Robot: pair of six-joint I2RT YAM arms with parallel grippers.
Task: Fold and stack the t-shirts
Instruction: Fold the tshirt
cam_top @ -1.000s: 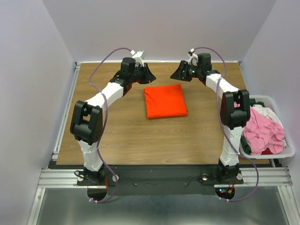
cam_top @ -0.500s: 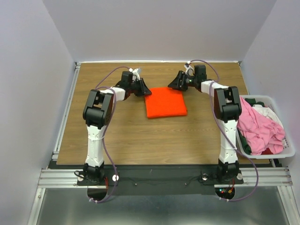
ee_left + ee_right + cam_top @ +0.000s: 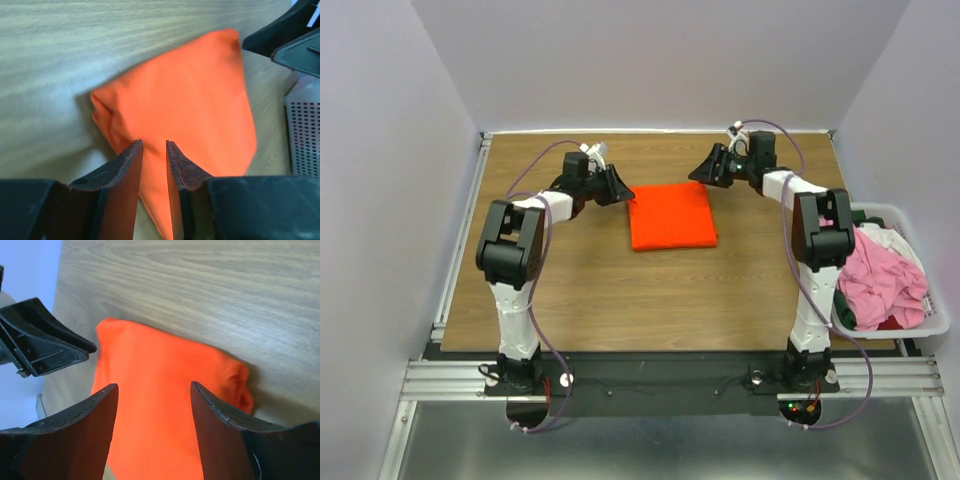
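A folded bright orange t-shirt lies flat at the far middle of the table. My left gripper is low at its far left corner, with the jaws a narrow gap apart and nothing between them. In the left wrist view the gripper points over the shirt. My right gripper is at the far right corner, wide open and empty. In the right wrist view the gripper frames the shirt. Pink, white and dark green shirts lie heaped in the bin.
A white plastic bin stands at the table's right edge beside the right arm's base. Its perforated wall shows in the left wrist view. The back wall is just beyond both grippers. A metal rail runs along the table's left side.
Both grippers came down from above the far corners to table level at the shirt's far edge. Both arms have since folded differently. The shirt has stayed put.
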